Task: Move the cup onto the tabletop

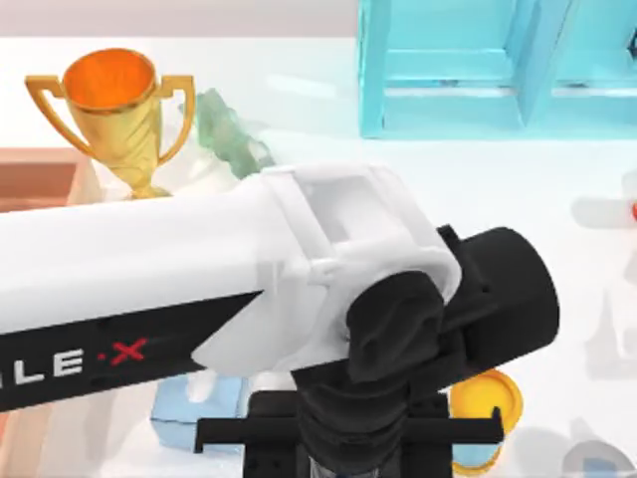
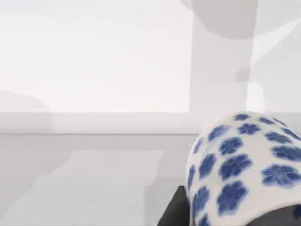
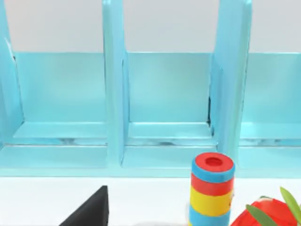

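The cup (image 2: pixel 240 165), white with blue flowers, sits close in front of the left wrist camera, pressed against a dark finger (image 2: pixel 171 214) of my left gripper. The left arm reaches across the middle of the top view, and its black gripper (image 1: pixel 333 448) points down at the near edge, shut on the cup. The glossy white tabletop (image 1: pixel 518 189) spreads below and behind the cup (image 2: pixel 94 179). My right gripper (image 3: pixel 89 212) is by the cyan shelf.
A brown wooden tray (image 1: pixel 40 174) lies at the left edge, beside a golden trophy (image 1: pixel 114 110). A cyan shelf (image 1: pixel 498 65) stands at the back right. A pale blue box (image 1: pixel 194 403) and a yellow-and-blue object (image 1: pixel 485 408) flank the left gripper. A striped ring stack (image 3: pixel 211 190) stands before the shelf.
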`<state>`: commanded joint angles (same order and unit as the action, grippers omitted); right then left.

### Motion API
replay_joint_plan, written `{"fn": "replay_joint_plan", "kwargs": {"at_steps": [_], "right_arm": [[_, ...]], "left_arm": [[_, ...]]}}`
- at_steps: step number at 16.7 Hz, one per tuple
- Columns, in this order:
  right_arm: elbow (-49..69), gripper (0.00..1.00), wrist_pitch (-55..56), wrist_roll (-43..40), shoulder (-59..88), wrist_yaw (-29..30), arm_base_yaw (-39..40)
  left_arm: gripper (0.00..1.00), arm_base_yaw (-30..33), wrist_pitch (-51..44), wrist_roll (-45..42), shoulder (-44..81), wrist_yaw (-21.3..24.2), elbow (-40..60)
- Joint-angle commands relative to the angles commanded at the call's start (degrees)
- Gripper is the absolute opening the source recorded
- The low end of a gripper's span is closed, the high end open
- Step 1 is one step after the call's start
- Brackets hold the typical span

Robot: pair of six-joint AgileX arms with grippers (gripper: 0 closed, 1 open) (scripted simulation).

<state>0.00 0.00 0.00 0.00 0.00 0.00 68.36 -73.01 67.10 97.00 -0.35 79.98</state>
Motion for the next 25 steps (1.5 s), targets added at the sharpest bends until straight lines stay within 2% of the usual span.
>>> {"fn": "replay_joint_plan", "kwargs": {"at_steps": [6, 13, 18, 25], "right_arm": [[0.00, 1.00, 0.00, 0.00, 0.00, 0.00, 0.00], [0.00, 1.00, 0.00, 0.00, 0.00, 0.00, 0.00], [0.00, 1.00, 0.00, 0.00, 0.00, 0.00, 0.00], [0.00, 1.00, 0.00, 0.00, 0.00, 0.00, 0.00]], "left_arm": [[0.00, -0.21, 0.90, -0.16, 0.03, 0.00, -1.06], [0.00, -0.32, 13.52, -0.35, 2.39, 0.01, -11.08], [0.00, -0.34, 14.61, -0.38, 2.60, 0.01, -12.01], [0.53, -0.34, 14.61, -0.38, 2.60, 0.01, -12.01]]}}
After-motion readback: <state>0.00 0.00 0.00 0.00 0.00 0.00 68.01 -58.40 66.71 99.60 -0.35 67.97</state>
